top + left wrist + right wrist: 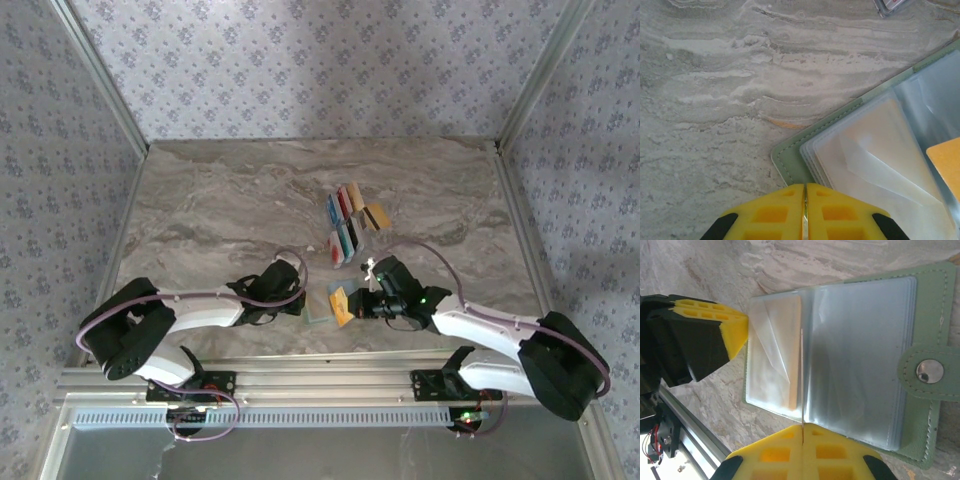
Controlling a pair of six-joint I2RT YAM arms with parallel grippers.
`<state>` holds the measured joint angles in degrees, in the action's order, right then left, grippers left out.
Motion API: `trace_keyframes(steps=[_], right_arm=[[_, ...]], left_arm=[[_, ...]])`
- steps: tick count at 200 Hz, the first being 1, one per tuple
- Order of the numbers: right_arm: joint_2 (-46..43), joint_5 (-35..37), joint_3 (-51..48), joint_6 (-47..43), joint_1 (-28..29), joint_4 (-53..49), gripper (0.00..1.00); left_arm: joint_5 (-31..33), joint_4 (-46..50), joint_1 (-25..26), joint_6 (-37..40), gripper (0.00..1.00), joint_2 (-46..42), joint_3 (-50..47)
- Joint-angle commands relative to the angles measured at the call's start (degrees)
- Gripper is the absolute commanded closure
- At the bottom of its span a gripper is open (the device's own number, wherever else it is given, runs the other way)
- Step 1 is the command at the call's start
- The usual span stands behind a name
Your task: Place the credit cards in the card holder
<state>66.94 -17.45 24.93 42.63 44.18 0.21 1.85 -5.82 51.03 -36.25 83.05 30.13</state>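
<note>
The card holder [318, 305] lies open near the table's front edge, pale green with clear sleeves [860, 355] and a snap tab [930, 371]. My right gripper [362, 300] [802, 432] is shut on an orange credit card [342, 307] [946, 165]. The card stands on edge over the sleeves and looks like a thin line [802, 375] in the right wrist view. My left gripper [300, 300] [805, 192] is shut, its tips at the holder's left edge [790, 165]. Whether it pinches that edge I cannot tell. The other credit cards [350, 218] lie grouped farther back.
The marble table [220, 200] stretches left and back of the holder. Patterned walls with metal posts [100, 70] close in three sides. A metal rail [320, 385] runs along the near edge by the arm bases. One card corner [892, 5] shows in the left wrist view.
</note>
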Motion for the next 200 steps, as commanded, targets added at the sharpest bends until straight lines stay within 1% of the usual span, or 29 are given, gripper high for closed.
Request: trace_keyframes(steps=[1, 51, 113, 200], right_arm=[[0.8, -1.3, -0.7, 0.3, 0.1, -0.2, 1.00], [1.9, -2.5, -1.1, 0.5, 0.3, 1.4, 1.00], [-1.4, -1.0, -1.1, 0.2, 0.9, -0.4, 1.00], [1.6, -1.5, -1.2, 0.4, 1.1, 0.4, 1.00]], left_arm=[[1.1, 0.5, 0.0, 0.4, 0.90, 0.0, -0.9], [1.2, 0.6, 0.0, 0.5, 0.90, 0.3, -0.8], [1.3, 0.5, 0.0, 0.4, 0.90, 0.3, -1.0], [1.3, 0.8, 0.0, 0.5, 0.90, -0.1, -0.9]])
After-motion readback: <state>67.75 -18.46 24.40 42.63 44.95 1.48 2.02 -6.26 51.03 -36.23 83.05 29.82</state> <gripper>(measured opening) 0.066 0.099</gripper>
